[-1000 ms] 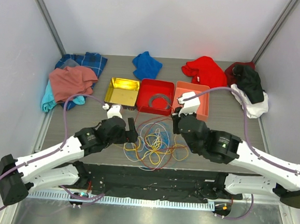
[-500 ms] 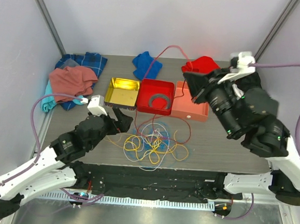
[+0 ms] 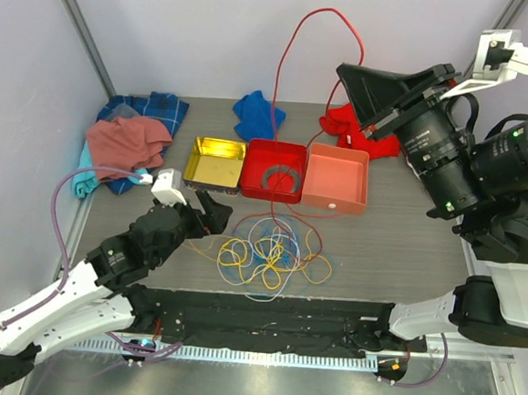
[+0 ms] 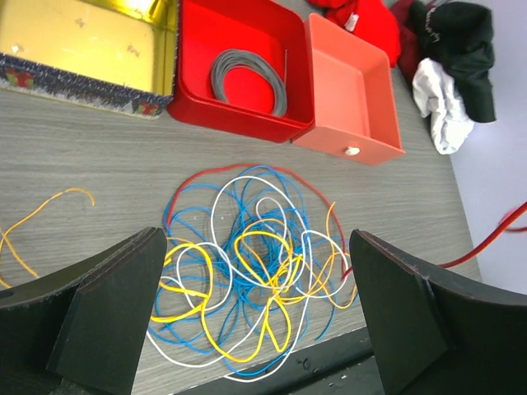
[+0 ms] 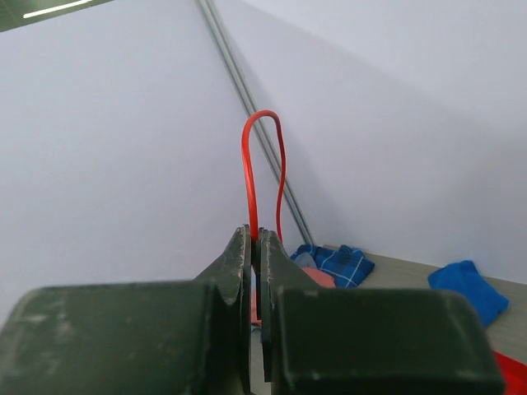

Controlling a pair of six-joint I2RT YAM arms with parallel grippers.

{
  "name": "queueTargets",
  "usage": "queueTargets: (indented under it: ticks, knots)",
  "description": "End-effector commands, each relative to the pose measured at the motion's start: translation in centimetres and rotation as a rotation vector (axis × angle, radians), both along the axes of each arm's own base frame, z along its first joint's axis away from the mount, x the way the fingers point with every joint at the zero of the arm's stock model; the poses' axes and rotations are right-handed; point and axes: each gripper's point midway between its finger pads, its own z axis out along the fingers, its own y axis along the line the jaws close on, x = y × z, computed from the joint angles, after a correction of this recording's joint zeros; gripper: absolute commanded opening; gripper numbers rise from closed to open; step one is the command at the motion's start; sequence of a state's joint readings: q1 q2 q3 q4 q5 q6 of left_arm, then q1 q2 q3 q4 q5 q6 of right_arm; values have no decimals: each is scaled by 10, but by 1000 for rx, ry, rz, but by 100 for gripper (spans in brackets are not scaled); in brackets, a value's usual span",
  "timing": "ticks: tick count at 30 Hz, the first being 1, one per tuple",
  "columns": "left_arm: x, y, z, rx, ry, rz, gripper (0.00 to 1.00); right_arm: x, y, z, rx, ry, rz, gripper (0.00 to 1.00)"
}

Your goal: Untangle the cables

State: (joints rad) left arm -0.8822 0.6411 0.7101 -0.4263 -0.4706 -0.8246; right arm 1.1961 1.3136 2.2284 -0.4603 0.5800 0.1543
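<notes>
A tangle of thin yellow, orange, blue and white cables [image 3: 269, 255] lies on the table near the front edge, also in the left wrist view [image 4: 255, 271]. My right gripper [image 3: 351, 74] is raised high and shut on the red cable [image 3: 282, 80], which loops up from its fingertips in the right wrist view [image 5: 262, 164] and hangs back down to the pile. My left gripper [image 3: 215, 214] is open and empty, well above the table just left of the tangle; its fingers [image 4: 111, 304] frame the pile.
A gold tin [image 3: 214, 162], a red tray [image 3: 251, 186] holding a flat grey ring [image 3: 282, 176], and an orange tray [image 3: 336, 189] stand behind the tangle. Cloths lie along the back: blue [image 3: 257, 115], red [image 3: 361, 125], pink and plaid [image 3: 127, 141], black and white [image 3: 443, 157].
My right gripper has risen from the tangle up and to the right, drawing the red cable high out of the pile. My left gripper has risen a little.
</notes>
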Motion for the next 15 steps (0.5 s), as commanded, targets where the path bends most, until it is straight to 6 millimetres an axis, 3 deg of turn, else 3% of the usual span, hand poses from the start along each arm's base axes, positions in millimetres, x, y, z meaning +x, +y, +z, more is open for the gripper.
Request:
queueTargets:
  ticks: [1,4,9,10,12,15]
  knots:
    - [4,-9,34,-75,-116,-34,100,-10,-6,6,10,-29,35,1]
    - [4,-26,46,-139,-188,-108,100,-6,-4,-10,0,-4,23,1]
    - [-10,-55,74,-314,-353,-273,100,-6,-4,-19,-1,9,25,1]
    - [-16,-62,67,-334,-366,-321,100,-5,-4,-21,-6,13,20,1]
    - [-20,-66,78,-393,-414,-350,100,-6,-6,-21,-3,13,22,1]
    - [-20,-77,66,-375,-387,-393,100,-6,-5,-25,-12,18,23,1]
